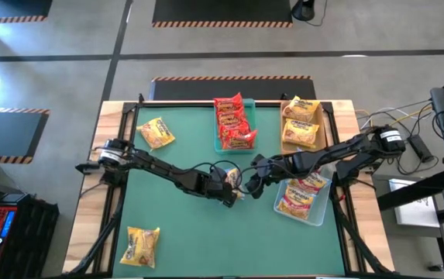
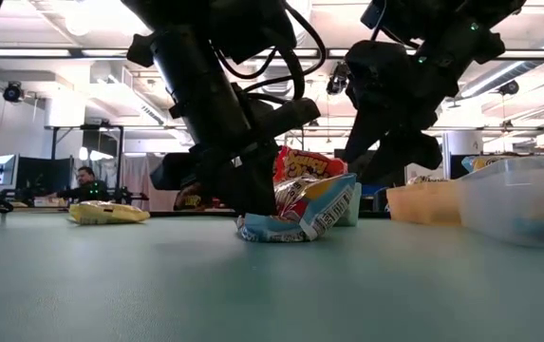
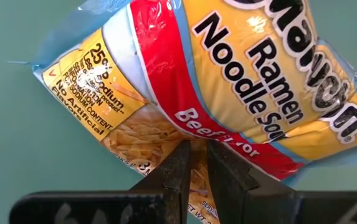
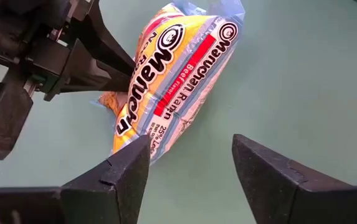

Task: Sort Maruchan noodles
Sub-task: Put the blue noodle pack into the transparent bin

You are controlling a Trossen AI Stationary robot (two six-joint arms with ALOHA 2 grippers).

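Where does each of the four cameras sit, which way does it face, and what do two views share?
High view: overhead, facing straight down on the green table; both arms show.
Low view: at tabletop height, facing level across; both arms descend from above.
Left wrist view: on the left arm; left gripper pinches the blue-edged packet.
Right wrist view: on the right arm; right gripper open, facing that packet.
Shared: both wrist views show this packet.

bright, even overhead light from ceiling strips (image 2: 528, 71); glare glints on the crinkly packet (image 3: 228, 81); arms in the low view stay dark silhouettes.
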